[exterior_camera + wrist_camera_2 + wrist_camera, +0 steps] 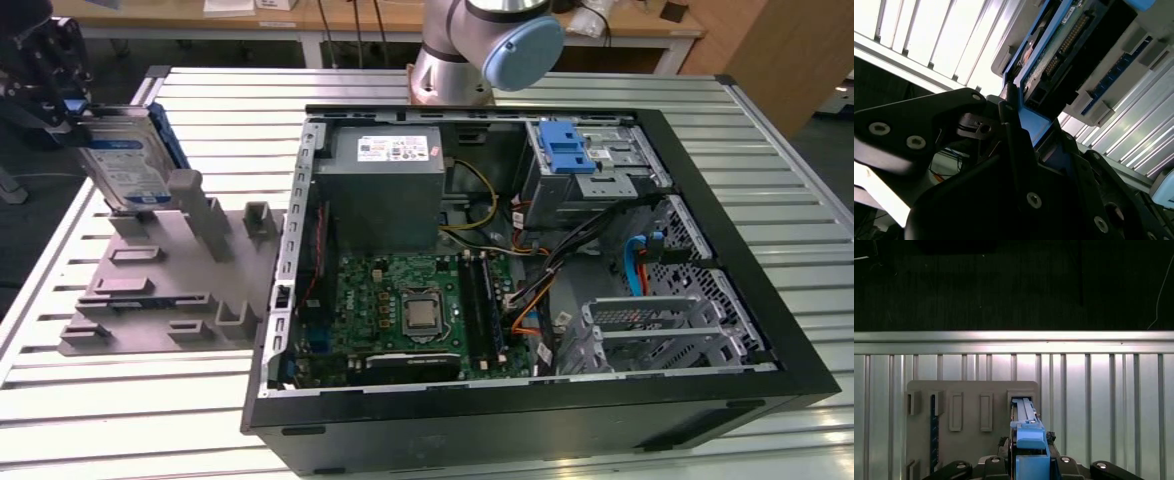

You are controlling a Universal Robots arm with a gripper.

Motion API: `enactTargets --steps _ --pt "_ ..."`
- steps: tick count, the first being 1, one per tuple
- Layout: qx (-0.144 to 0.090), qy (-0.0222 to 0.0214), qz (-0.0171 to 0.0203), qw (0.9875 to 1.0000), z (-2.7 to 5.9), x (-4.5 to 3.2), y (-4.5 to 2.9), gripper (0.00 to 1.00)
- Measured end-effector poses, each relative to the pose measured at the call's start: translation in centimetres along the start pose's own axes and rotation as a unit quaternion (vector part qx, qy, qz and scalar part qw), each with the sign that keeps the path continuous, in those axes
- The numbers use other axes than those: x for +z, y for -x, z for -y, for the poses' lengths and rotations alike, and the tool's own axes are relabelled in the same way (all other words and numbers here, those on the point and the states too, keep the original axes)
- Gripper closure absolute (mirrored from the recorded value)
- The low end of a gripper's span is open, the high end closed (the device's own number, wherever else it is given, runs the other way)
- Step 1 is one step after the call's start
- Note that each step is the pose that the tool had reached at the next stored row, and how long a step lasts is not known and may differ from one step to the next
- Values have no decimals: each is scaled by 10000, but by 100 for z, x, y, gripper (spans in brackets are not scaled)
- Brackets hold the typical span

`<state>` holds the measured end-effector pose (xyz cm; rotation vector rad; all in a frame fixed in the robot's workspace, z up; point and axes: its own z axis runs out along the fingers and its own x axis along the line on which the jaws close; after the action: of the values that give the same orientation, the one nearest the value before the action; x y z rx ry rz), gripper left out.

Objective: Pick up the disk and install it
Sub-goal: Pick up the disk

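One gripper [67, 103] is gripping the disk [127, 165] by its blue carrier bracket; in the second wrist view the fingers [1009, 130] are pressing closed against the bracket's edge. The disk is standing on edge, leaning slightly, over the far end of the grey fixture [147, 300] on the slatted table [120, 410], at the exterior view's left (seated in its slot or just clear of it: cannot tell). The open computer case [534, 398] is sitting just beside the fixture.
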<state>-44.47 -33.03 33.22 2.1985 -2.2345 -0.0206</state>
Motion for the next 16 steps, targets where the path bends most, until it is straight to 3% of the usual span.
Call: enactTargets --steps 16 --pt "0 -1 0 10000 -1 -72 0 64"
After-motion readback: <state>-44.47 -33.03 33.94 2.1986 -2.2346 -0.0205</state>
